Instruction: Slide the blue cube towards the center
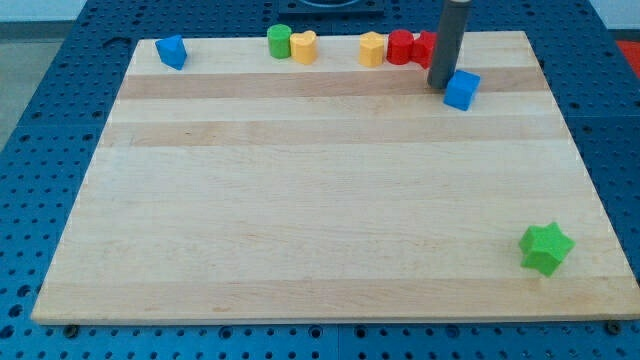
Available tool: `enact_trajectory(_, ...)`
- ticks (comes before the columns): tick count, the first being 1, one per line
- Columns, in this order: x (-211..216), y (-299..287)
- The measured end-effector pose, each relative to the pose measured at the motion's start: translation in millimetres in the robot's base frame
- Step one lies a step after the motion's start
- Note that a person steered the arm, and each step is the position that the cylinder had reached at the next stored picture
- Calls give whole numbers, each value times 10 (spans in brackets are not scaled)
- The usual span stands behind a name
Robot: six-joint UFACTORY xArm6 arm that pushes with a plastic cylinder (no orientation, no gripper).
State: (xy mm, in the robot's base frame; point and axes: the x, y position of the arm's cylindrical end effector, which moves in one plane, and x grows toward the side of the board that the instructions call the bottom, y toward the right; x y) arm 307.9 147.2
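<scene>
My tip (438,86) sits just left of the blue cube (461,90), no fingers on rig. Desk (300,200) count: 2 blue, 2 green, 2 yellow, 2 red blocks.

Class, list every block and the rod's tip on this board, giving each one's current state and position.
My tip: down, beside blue cube's left.
Blue cube: upper right, off-centre.
Second blue block: top-left corner.
Green cylinder: touching yellow heart.
Yellow block: touching red blocks.
Green star: alone, bottom right.
</scene>
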Motion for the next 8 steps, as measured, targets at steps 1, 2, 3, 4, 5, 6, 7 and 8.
enact_trajectory(1,-84,0)
enact_trajectory(2,-358,89)
enact_trajectory(3,-398,337)
enact_trajectory(4,-129,300)
enact_trajectory(5,248,-42)
enact_trajectory(6,675,-383)
enact_trajectory(7,736,-504)
enact_trajectory(8,386,-504)
